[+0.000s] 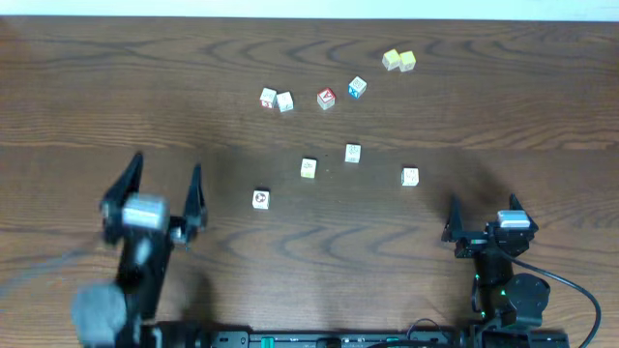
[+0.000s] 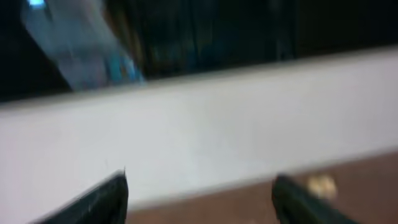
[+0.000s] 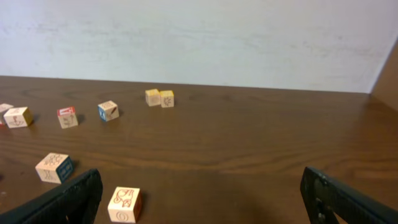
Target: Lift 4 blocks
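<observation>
Ten cubes on one wood-grain table (image 1: pixel 77 87), entered as they lie from the left in the overhead view.

1. The left gripper (image 1: pixel 164 176): front left, jaws part open with nothing between them, bare wood all round. Its own camera is blurred, showing only two dark fingertips (image 2: pixel 109 196), a white wall (image 2: pixel 199 124) with a dark space above it, a thin strip of table and a pale blob (image 2: pixel 321 183) that cannot be identified.
2. The ring-marked block (image 1: pixel 260 199): cream with a reddish ring on top. It is the nearest cube to the left gripper, but apart from it.
3. The second block (image 1: pixel 309 168), third block (image 1: pixel 353 153) and fourth block (image 1: pixel 410 176): cream with faint pale marks, flat on the table at mid-depth. Each is well apart from its neighbours, with open wood on every side.
4. Back row: white pair (image 1: pixel 276 100), close together, contact not clear; red cube (image 1: pixel 326 98); blue cube (image 1: pixel 357 87); yellow pair (image 1: pixel 398 60), side by side and nearest the far edge, with a margin of wood behind.
5. The right gripper (image 1: pixel 484 208): front right, jaws released and empty, with the fourth block ahead and to its left.

The right wrist view adds the cubes' side faces and the wall rising behind the far table edge. There the fourth block sits low in the frame, beside the finger on the picture's left, and the third block lies further back. The ring-marked block falls outside that frame. Wide bare wood runs to the right.
</observation>
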